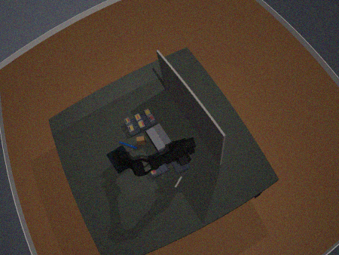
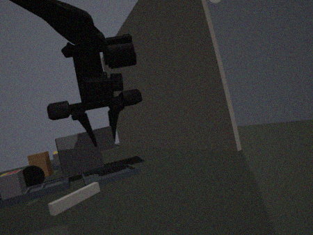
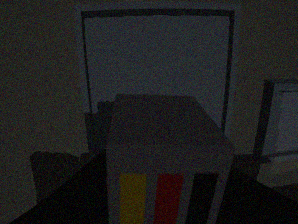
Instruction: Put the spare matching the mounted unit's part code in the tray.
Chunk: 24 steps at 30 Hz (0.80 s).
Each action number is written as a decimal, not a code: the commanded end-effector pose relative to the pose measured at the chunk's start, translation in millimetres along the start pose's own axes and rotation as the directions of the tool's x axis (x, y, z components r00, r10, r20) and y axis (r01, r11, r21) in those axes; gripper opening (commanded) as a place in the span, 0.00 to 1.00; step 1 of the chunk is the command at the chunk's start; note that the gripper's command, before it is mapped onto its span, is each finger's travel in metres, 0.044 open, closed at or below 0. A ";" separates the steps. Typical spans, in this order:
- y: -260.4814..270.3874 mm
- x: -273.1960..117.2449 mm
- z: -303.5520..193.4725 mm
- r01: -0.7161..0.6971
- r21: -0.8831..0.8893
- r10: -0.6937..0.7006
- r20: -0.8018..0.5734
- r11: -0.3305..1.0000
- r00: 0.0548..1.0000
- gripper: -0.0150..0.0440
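Observation:
My gripper is shut on a grey spare block. The block's near face shows yellow, red and black stripes in the wrist view. It hangs above the blue-grey tray, whose floor shows behind it in the wrist view. The arm partly hides the tray in the top view. A grey unit with a coloured label sits on a blue-grey base beside the tray. Its back code cannot be read here.
A tall wall stands beyond the tray. A large grey box stands beside it. Several labelled spares, an orange block, a blue stick and a pale bar lie around.

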State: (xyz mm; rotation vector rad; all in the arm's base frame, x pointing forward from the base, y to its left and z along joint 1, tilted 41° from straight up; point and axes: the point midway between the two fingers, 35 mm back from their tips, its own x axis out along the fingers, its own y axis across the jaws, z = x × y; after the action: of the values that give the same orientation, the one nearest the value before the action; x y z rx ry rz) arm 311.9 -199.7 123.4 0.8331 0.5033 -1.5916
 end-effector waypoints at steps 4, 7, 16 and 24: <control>-2.7 8.6 -1.7 0.004 -0.007 -0.004 -0.004 1.000 1.000 0.25; -3.1 11.5 -1.6 0.004 -0.007 -0.004 -0.004 1.000 1.000 0.25; -4.6 20.0 -1.2 0.004 -0.007 -0.004 -0.002 1.000 1.000 0.25; -6.2 27.4 -0.7 0.003 -0.007 -0.003 0.000 1.000 1.000 0.25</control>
State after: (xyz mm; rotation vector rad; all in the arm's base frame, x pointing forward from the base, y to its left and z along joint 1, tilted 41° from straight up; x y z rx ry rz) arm 307.4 -214.8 106.5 0.8287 0.5001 -1.5926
